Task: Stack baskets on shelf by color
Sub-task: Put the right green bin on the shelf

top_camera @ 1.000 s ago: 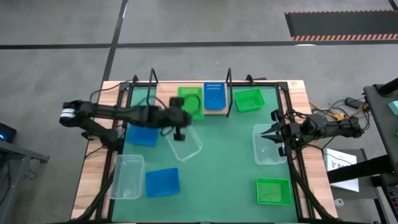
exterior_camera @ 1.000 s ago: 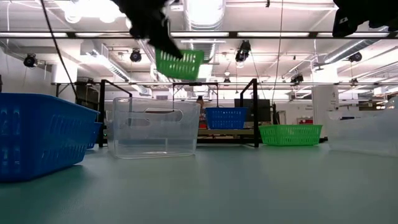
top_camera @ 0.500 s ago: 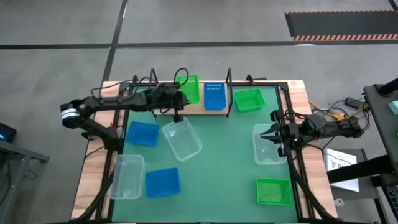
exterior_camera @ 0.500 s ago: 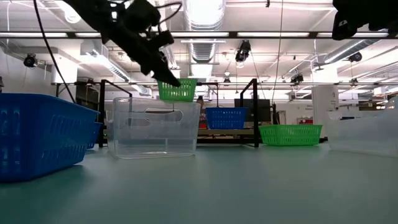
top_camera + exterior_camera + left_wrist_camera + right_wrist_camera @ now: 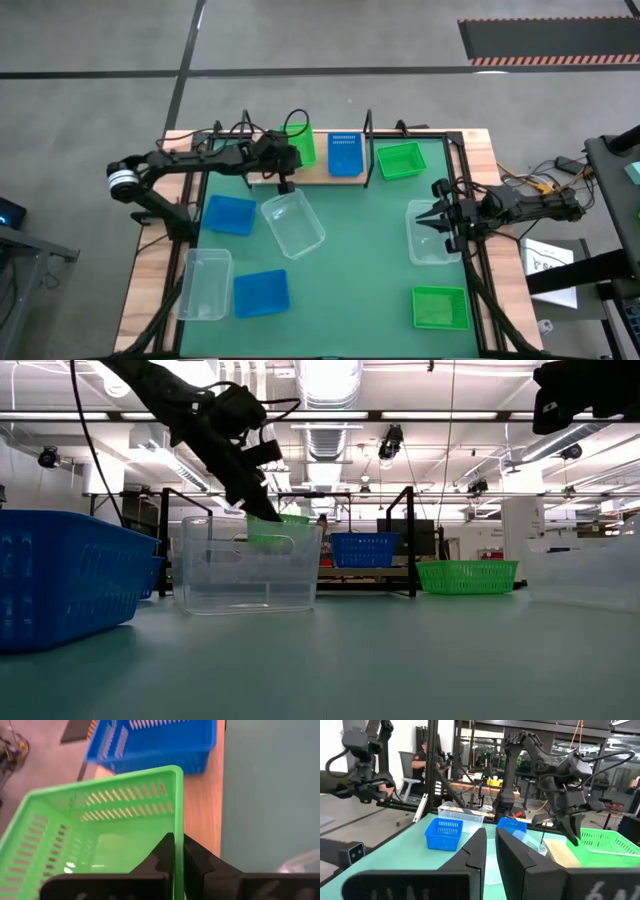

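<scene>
Grey concrete floor [image 5: 320, 40] with dark seam lines surrounds the wooden tabletop [image 5: 150, 270], which carries a green mat [image 5: 360, 260]. A black-and-striped floor strip [image 5: 548, 40] lies at one corner. Overhead: white ceiling ducting [image 5: 325, 380], pipework and bright light fixtures [image 5: 150, 372]. A seated person [image 5: 423, 757] appears beyond.

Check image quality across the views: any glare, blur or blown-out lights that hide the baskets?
Low view: ceiling lights blown out, near blue basket soft. Left wrist view: green basket close and blurred, left gripper clamped on its rim. High view: even light, no glare. Right wrist view: right gripper fills the foreground.
</scene>
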Robot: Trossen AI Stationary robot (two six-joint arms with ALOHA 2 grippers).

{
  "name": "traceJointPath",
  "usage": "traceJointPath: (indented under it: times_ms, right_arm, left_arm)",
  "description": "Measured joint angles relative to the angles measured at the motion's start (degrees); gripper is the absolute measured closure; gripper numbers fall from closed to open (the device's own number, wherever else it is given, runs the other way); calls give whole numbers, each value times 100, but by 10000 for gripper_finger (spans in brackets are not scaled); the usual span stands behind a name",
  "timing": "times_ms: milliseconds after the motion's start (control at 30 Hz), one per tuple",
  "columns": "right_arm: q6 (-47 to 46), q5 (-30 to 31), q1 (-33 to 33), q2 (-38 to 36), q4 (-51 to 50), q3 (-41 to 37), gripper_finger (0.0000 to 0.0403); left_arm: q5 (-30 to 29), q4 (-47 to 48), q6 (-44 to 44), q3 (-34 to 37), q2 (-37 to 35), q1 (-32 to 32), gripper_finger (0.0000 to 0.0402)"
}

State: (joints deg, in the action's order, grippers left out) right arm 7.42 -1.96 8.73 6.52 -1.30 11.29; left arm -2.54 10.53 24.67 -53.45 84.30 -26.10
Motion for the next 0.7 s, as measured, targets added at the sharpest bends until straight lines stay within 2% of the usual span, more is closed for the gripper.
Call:
traceJointPath:
  times_ms: [200,400,567,700]
  right_arm:
    - [2,0,0,-2,9,-2,369]
    - [18,0,0,-2,11,-2,369]
    - [5,-1,0,-2,9,-2,369]
    - [-34,-1,0,-2,11,-2,369]
  left_arm:
    - [-132,423,-26,2,-23,-59,394]
    - [-249,564,-137,2,-80,-59,346]
    - [-514,1104,-220,-50,-162,-55,307]
    - [-534,1336,-705,-240,-369,-1,288]
